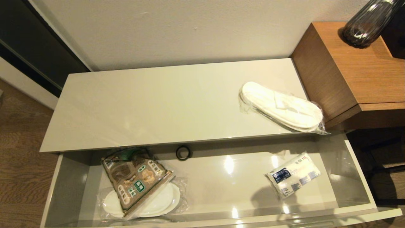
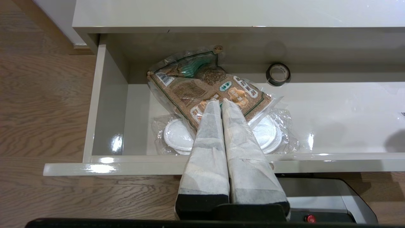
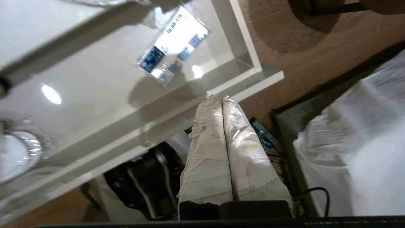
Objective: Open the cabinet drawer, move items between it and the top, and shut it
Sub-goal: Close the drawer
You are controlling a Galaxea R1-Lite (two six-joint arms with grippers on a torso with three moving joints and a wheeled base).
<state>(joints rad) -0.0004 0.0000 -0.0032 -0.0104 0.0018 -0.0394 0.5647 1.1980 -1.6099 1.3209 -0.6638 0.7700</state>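
The cabinet drawer (image 1: 360, 177) stands pulled out below the top (image 1: 158, 107). One wrapped pair of white slippers (image 1: 281, 107) lies on the top's right end. In the drawer's left part a brown-and-green snack bag (image 1: 136, 179) rests on another wrapped slippers pack (image 1: 161, 202). The black tape roll (image 1: 183, 153) sits at the back, and the tissue pack (image 1: 292, 179) lies at the right. My left gripper (image 2: 220, 100) hangs shut and empty over the drawer's front, pointing at the snack bag (image 2: 202, 88). My right gripper (image 3: 220, 97) is shut and empty outside the drawer's front right corner (image 3: 253, 68).
A taller brown wooden side table (image 1: 357, 69) with a dark glass vase (image 1: 364, 25) stands against the cabinet's right end. Wood floor (image 2: 41, 95) lies left of the drawer. White cloth (image 3: 357, 142) lies near the right arm.
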